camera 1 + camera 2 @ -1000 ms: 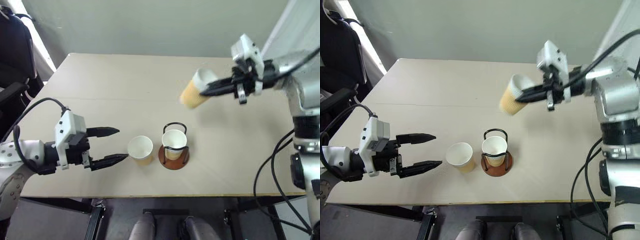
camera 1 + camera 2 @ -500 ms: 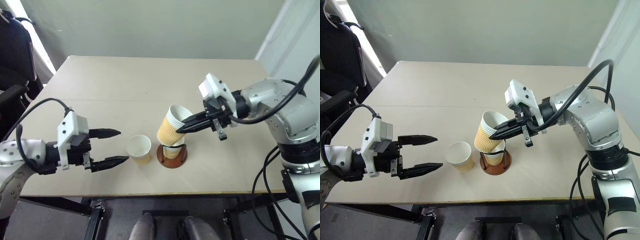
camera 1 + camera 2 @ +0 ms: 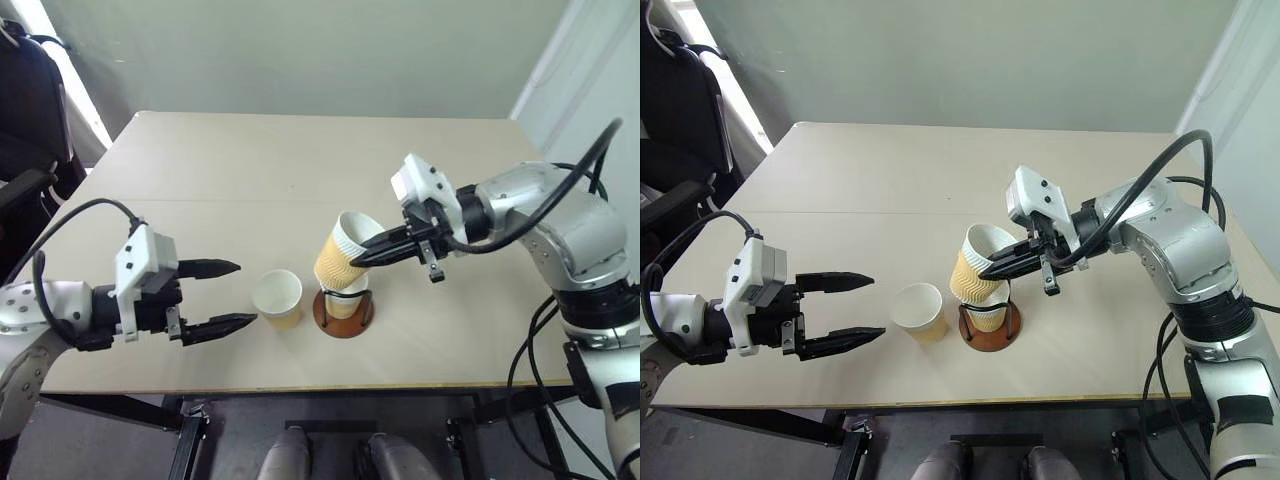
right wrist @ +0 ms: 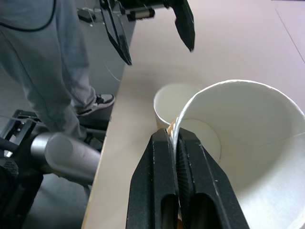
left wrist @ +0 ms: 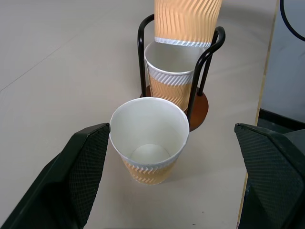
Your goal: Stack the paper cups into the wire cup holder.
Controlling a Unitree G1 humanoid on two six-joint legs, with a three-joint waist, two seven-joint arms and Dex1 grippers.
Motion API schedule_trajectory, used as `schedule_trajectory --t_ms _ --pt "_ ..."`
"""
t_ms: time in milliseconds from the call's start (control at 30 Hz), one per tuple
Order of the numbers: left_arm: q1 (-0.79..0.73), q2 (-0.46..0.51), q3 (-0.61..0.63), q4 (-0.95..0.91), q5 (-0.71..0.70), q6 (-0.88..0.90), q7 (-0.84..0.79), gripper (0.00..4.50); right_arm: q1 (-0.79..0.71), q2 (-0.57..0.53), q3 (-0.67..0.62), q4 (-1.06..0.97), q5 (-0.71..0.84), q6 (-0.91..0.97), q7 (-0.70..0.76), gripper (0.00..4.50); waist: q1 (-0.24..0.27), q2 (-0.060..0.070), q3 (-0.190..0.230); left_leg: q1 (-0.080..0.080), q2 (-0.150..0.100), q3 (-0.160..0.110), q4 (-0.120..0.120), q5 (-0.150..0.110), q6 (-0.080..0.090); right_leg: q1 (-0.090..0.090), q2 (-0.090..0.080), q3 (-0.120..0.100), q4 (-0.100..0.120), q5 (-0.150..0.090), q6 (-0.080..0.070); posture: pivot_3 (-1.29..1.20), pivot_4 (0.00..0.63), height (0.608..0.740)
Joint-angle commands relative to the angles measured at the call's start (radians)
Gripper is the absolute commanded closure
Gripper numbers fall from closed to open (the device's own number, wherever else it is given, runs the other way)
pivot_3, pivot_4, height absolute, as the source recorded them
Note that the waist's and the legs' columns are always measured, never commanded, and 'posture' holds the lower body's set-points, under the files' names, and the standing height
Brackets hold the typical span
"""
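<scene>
Paper cups number three here. One cup [image 3: 347, 297] already sits upright inside the wire cup holder [image 3: 345, 312], whose reddish-brown disc rests on the table [image 3: 250, 160] near its front edge. A second cup [image 3: 342, 252] hangs tilted just above it, its base over the seated cup's mouth and between the tops of the black wire loops, not yet dropped in. The right gripper [image 3: 366, 252] pinches this cup by its rim, one finger inside the wall and one outside, the two pressed tight on the paper. The third cup [image 3: 279, 298] stands upright on the table just beside the holder, on the robot's left of it.

The left gripper [image 3: 226, 294] hovers near that third cup with its fingers spread wide and nothing between them; the cup sits just ahead of the fingertips, apart from them. In the right wrist view a person's legs [image 4: 57, 67] show beyond the table's edge.

The step in hand appears to be nesting the second cup into the first. The next move likely calls for tipping the held cup upright so its base lines up with the mouth below, lowering it straight between the loops, then letting go of the rim. A tilted descent could catch a wire or nudge the holder.
</scene>
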Motion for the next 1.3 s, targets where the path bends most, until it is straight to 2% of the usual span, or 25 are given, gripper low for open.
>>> schedule_trajectory --t_ms 33,267,367,733,800,867,933,1033,1133,1300 --pt "-0.013 0.01 0.022 -0.007 0.007 -0.014 -0.002 0.0 -0.012 -0.02 0.0 -0.002 -0.02 -0.037 -0.002 4.45 0.0 0.0 0.0 0.0 0.0 0.0 0.0 0.0 0.0 0.0 0.0 0.0 0.0 0.0 0.0 0.0 0.15 0.74" --pt "-0.014 0.011 0.023 -0.005 0.011 -0.014 -0.005 0.0 0.001 -0.038 0.018 -0.008 -0.051 -0.087 0.001 4.45 0.0 0.0 0.0 0.0 0.0 0.0 0.0 0.0 0.0 0.0 0.0 0.0 0.0 0.0 0.0 0.0 0.15 0.74" --pt "-0.016 0.011 0.023 -0.003 0.013 -0.014 -0.006 0.0 0.015 -0.044 0.026 -0.028 -0.051 -0.096 0.011 3.89 0.0 0.0 0.0 0.0 0.0 0.0 0.0 0.0 0.0 0.0 0.0 0.0 0.0 0.0 0.0 0.0 0.15 0.74" --pt "-0.059 0.036 -0.002 0.011 0.036 -0.015 -0.007 0.0 0.006 -0.067 0.007 0.008 -0.056 -0.128 0.019 0.03 0.002 0.0 0.0 0.0 0.0 0.0 0.0 0.0 0.0 0.0 0.0 0.0 0.0 0.0 0.0 0.0 0.15 0.74" --pt "-0.073 0.055 -0.021 0.023 0.063 -0.018 -0.012 0.0 0.001 -0.074 -0.024 0.031 -0.039 -0.128 0.021 0.03 0.002 0.0 0.0 0.0 0.0 0.0 0.0 0.0 0.0 0.0 0.0 0.0 0.0 0.0 0.0 0.0 0.15 0.74" --pt "-0.135 0.109 -0.081 0.034 0.079 -0.011 -0.047 0.0 0.036 -0.112 -0.149 0.074 0.068 -0.076 0.059 0.03 0.004 0.0 0.0 0.0 0.0 0.0 0.0 0.0 0.0 0.0 0.0 0.0 0.0 0.0 0.0 0.0 0.15 0.74" --pt "-0.216 0.189 -0.175 0.007 0.099 -0.02 -0.132 0.0 0.199 -0.22 -0.297 0.114 0.118 -0.12 0.142 0.03 0.027 -0.007 -0.001 -0.002 0.0 -0.001 0.0 0.0 0.0 -0.001 0.0 0.0 0.0 0.0 0.001 0.0 0.15 0.74" --pt "-0.267 0.256 -0.261 -0.023 0.122 -0.037 -0.212 0.0 0.393 -0.301 -0.401 0.112 0.105 -0.211 0.167 0.03 0.047 -0.01 -0.002 -0.005 -0.002 -0.004 0.004 -0.004 0.001 0.002 0.0 0.002 -0.003 -0.001 0.002 0.0 0.15 0.74" --pt "-0.315 0.247 -0.348 -0.019 0.187 -0.084 -0.228 0.0 0.475 -0.31 -0.458 0.115 0.089 -0.252 0.106 0.03 0.033 -0.006 -0.001 -0.004 -0.002 0.001 0.004 -0.008 0.0 0.002 0.0 0.005 -0.004 -0.002 0.003 0.0 0.15 0.74" --pt "-0.393 0.184 -0.503 0.05 0.366 -0.215 -0.227 0.0 0.527 -0.296 -0.492 0.054 0.126 -0.237 0.04 0.03 0.005 -0.005 -0.001 0.0 0.0 0.002 0.001 -0.007 0.0 0.003 0.001 0.005 -0.001 -0.003 0.005 0.0 0.15 0.74"
